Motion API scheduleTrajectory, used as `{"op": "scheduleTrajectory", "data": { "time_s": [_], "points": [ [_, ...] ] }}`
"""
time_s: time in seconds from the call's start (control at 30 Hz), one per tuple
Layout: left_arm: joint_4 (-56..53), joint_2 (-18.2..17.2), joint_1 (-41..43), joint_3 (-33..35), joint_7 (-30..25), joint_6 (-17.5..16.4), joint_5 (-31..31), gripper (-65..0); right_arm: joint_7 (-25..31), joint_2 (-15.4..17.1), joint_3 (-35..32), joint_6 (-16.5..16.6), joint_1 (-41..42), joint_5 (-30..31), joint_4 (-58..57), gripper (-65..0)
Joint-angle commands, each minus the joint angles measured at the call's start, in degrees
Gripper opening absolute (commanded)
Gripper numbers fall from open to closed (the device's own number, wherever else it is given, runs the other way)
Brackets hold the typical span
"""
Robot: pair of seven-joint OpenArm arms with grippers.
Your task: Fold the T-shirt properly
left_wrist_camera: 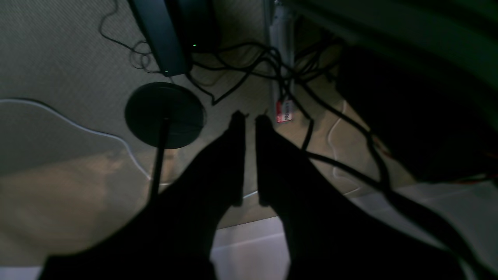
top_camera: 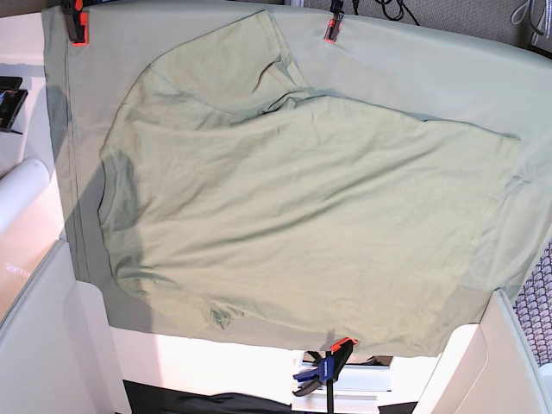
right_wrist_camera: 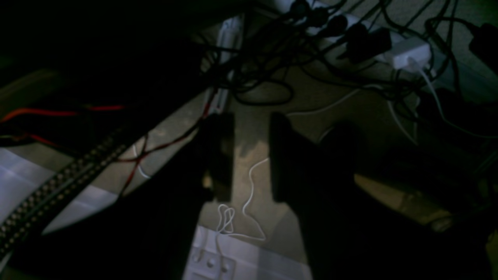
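Observation:
The pale sage-green T-shirt (top_camera: 293, 207) lies spread flat on the table in the base view. Its collar is at the left, its hem at the right, and its sleeves are at the top and bottom left. Neither gripper shows in the base view. In the left wrist view, my left gripper (left_wrist_camera: 250, 116) hangs over the floor, empty, with its jaws almost together. In the right wrist view, my right gripper (right_wrist_camera: 252, 120) is also over the floor, empty, with its jaws apart. The shirt shows in neither wrist view.
A larger sage-green sheet (top_camera: 431, 69) covers the table under the shirt, held by clamps at the top left (top_camera: 78, 21), top middle (top_camera: 332, 26) and front edge (top_camera: 328, 366). Tangled cables (left_wrist_camera: 272, 62), a round black stand base (left_wrist_camera: 164, 114) and a power strip (right_wrist_camera: 404, 54) lie on the floor.

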Motion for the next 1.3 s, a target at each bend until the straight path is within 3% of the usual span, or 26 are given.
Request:
{"op": "scheduleTrajectory", "data": {
  "time_s": [0.0, 0.13, 0.8, 0.87, 0.97, 1.07, 1.27],
  "points": [
    [0.3, -0.1, 0.3, -0.1, 0.4, -1.2, 1.4, -56.1, 0.4, 0.0, -0.1, 0.6, -0.3, -0.1, 0.4, -48.5],
    [0.3, -0.1, 0.4, -0.1, 0.4, -4.0, 3.9, -56.1, 0.4, 0.0, -0.1, 0.6, -0.3, -0.1, 0.4, -48.5],
    [0.8, -0.5, 3.1, -0.1, -2.9, -4.0, 3.9, -56.1, 0.4, 0.0, -0.1, 0.6, -2.3, -0.2, 1.1, -48.5],
    [2.7, -1.6, 4.2, -0.1, -2.9, -7.2, 3.8, -56.1, 0.4, 0.0, -0.1, 0.6, -4.0, -0.2, 2.8, -48.5],
    [8.3, -4.3, 6.8, -0.1, -3.2, -17.3, 3.8, -56.1, 0.4, 0.3, -0.1, 0.6, -7.9, -0.2, 7.4, -48.5],
    [15.7, -7.2, 10.5, -0.2, -4.3, -23.7, 3.8, -56.1, 0.4, 1.0, -0.1, 0.6, -13.3, -0.1, 14.6, -48.5],
    [29.9, -11.2, 19.6, -4.5, -4.3, -24.5, 3.8, -56.1, -0.3, 3.3, -0.1, 0.6, -26.5, 0.9, 35.3, -48.5]
  ]
}}
